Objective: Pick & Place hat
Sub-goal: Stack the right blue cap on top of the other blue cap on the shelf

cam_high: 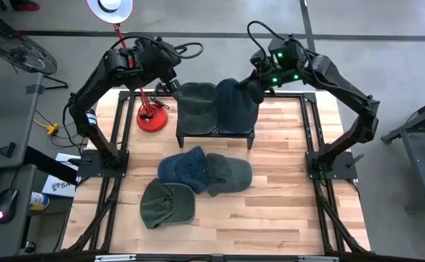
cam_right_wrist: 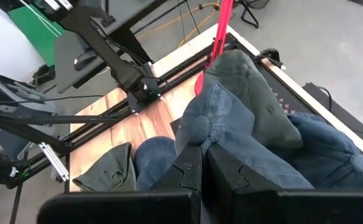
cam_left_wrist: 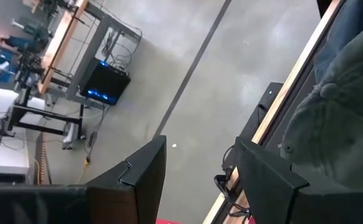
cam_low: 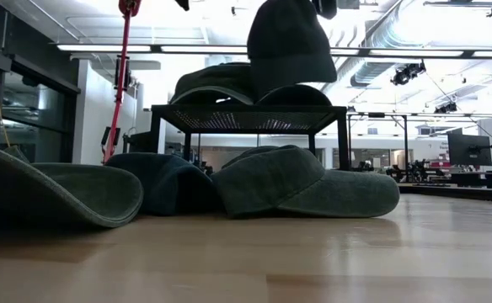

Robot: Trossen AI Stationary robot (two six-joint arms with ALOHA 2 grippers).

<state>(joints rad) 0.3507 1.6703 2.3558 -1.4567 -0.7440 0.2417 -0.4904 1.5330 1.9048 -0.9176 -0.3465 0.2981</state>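
Note:
A black mesh rack [cam_high: 216,132] stands at the table's far middle. A green hat [cam_high: 196,105] lies on its left half and a blue hat [cam_right_wrist: 337,155] on its right half. Above that right half hangs another blue hat [cam_high: 236,102], with my right gripper [cam_high: 255,86] shut on it. My left gripper [cam_high: 165,84] is open and holds nothing, off the rack's far left corner, beside the green hat [cam_left_wrist: 337,124]. Three more hats lie on the wood in front of the rack: blue [cam_high: 183,169], green [cam_high: 228,173] and green [cam_high: 167,204]. My right gripper pinches the blue hat's crown cloth [cam_right_wrist: 201,142] between its two fingers, close to the top button [cam_right_wrist: 200,126]. The fingers slant down from the table's far right. The hat [cam_low: 288,42] hangs below them over the rack; whether its lower edge touches the hat underneath, I cannot tell.
A red lamp with a round base [cam_high: 153,116] and a thin red pole [cam_low: 118,84] stands left of the rack, close to my left arm. Bare wood lies along the table's near edge and right side [cam_high: 292,211].

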